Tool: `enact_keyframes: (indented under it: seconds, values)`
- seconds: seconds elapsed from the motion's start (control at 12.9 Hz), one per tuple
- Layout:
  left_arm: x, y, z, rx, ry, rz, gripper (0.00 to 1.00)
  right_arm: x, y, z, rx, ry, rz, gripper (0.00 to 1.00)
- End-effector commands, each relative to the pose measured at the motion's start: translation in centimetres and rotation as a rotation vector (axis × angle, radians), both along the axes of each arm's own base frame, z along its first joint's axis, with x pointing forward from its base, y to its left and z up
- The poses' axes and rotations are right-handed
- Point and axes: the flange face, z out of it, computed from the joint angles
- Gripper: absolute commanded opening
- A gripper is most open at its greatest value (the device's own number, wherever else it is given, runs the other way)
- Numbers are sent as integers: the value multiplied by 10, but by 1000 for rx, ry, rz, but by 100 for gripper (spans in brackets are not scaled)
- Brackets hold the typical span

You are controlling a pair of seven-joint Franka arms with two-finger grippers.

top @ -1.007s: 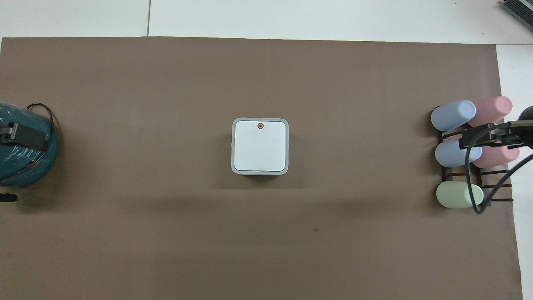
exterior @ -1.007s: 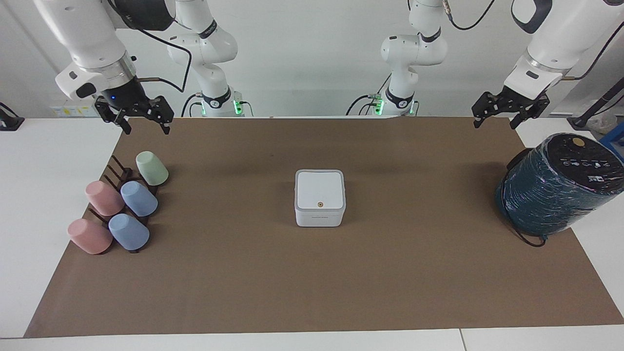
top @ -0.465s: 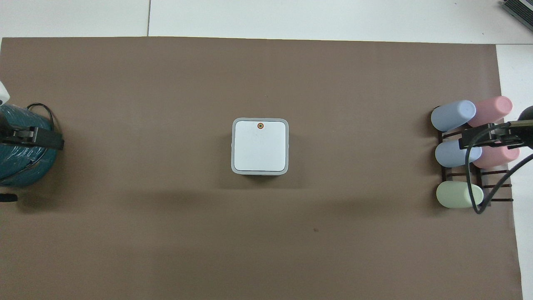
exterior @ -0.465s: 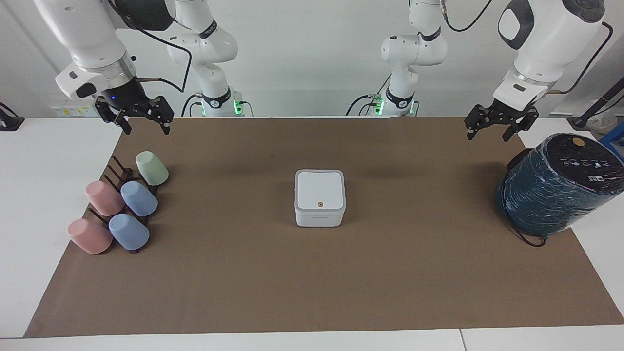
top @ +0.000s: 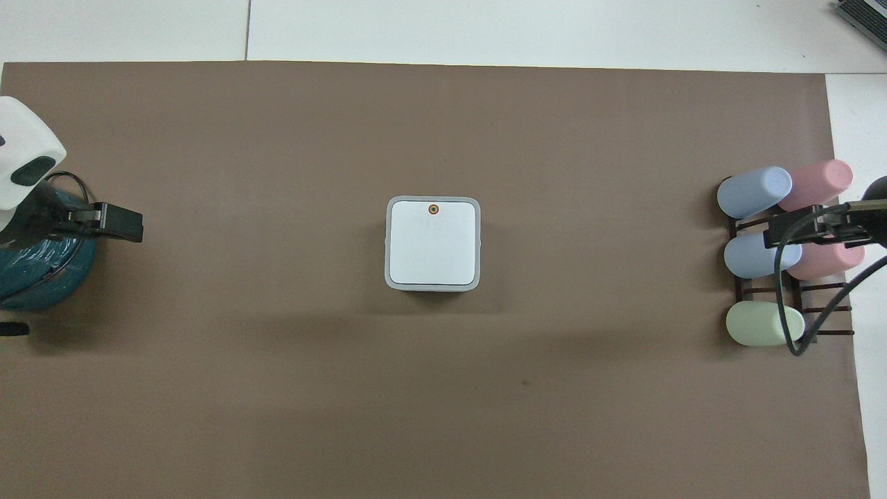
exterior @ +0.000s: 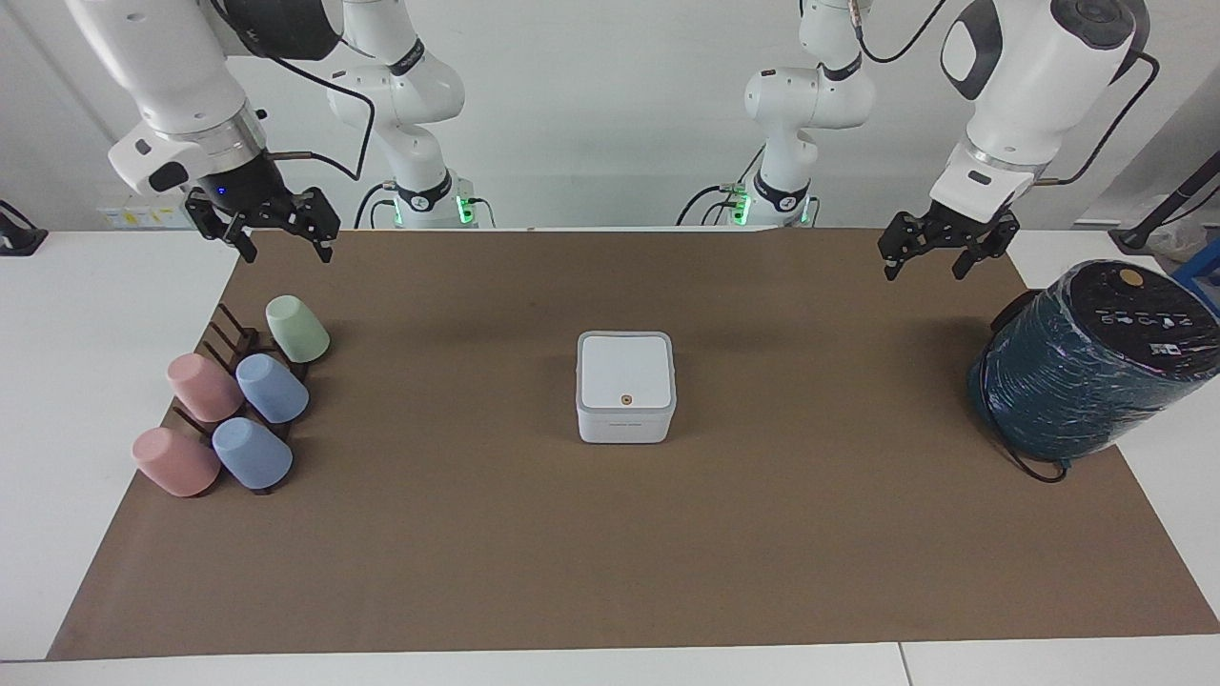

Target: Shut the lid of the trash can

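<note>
The small white trash can (exterior: 624, 425) stands in the middle of the brown mat. Its white lid (exterior: 624, 370) lies flat on top with the orange dot up; it also shows in the overhead view (top: 433, 246). My left gripper (exterior: 923, 269) is open and empty in the air over the mat, between the teal cylinder and the can, well apart from the can; it also shows in the overhead view (top: 121, 225). My right gripper (exterior: 286, 250) is open and empty, up over the mat's edge near the cup rack, and waits.
A large dark teal wrapped cylinder (exterior: 1087, 367) with a cable stands at the left arm's end of the mat. A dark rack (exterior: 233, 348) with several pink, blue and green cups (exterior: 272, 388) lies at the right arm's end.
My left gripper has moved from beside the teal cylinder toward the middle of the table. The right gripper, the can and the lid have not moved.
</note>
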Motion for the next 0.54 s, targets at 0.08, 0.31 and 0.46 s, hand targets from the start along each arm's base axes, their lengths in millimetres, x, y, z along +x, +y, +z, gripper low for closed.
enact_keyframes:
  seconds: [0.08,0.31,0.46]
  values:
    - [1,10,-9,-23,-19,36,100,-6,1,3,19,3,-10,100]
    - [0,15,-9,-20,-13,45,100,-6,1,3,19,3,-10,100]
    - [1,16,-9,-18,-18,43,100,-6,1,3,19,3,-10,100]
